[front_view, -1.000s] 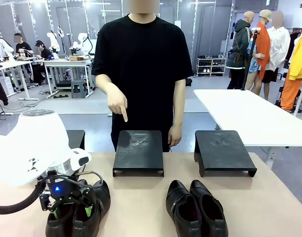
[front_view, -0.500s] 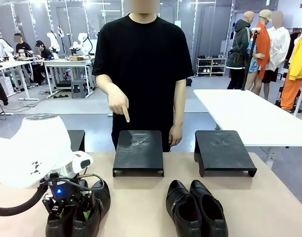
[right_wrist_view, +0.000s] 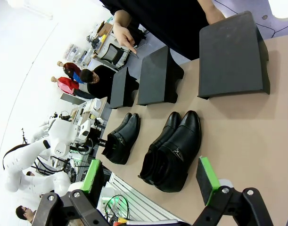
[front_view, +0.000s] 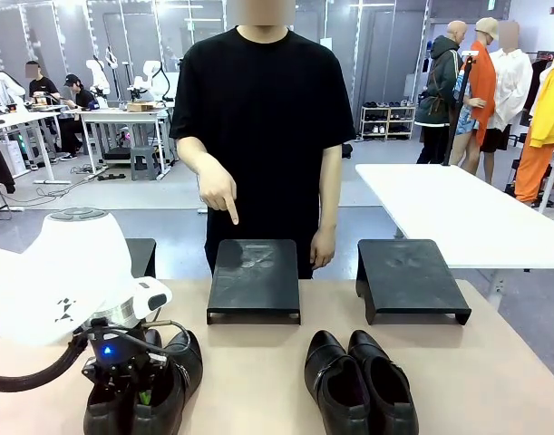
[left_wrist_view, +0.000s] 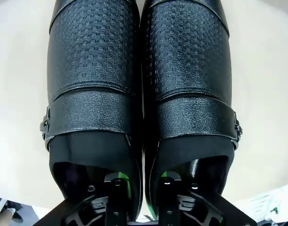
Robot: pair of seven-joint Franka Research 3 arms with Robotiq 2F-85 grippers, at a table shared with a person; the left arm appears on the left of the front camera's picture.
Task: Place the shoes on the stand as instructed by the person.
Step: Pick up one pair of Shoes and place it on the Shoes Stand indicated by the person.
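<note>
Your left claw (left_wrist_view: pixel 144 181) is drawn in narrow with one finger down inside each shoe of the near-left pair (left_wrist_view: pixel 139 70), at about 7 o'clock on the table (front_view: pixel 494 381). The two touching inner walls sit between its green pads (left_wrist_view: pixel 127 184), so one pinch should carry both shoes as a unit. That pair rests flat on the table, toes pointing to 12 o'clock. The person's hand (front_view: pixel 218 192) points a finger down at the middle stand (front_view: pixel 254 276) at 12 o'clock, which I take to be where you are meant to set them. The second pair (front_view: pixel 358 381) waits at 5 o'clock, below the right stand (front_view: pixel 410 276). Your right claw (right_wrist_view: pixel 148 186) hangs spread wide and holds nothing.
</note>
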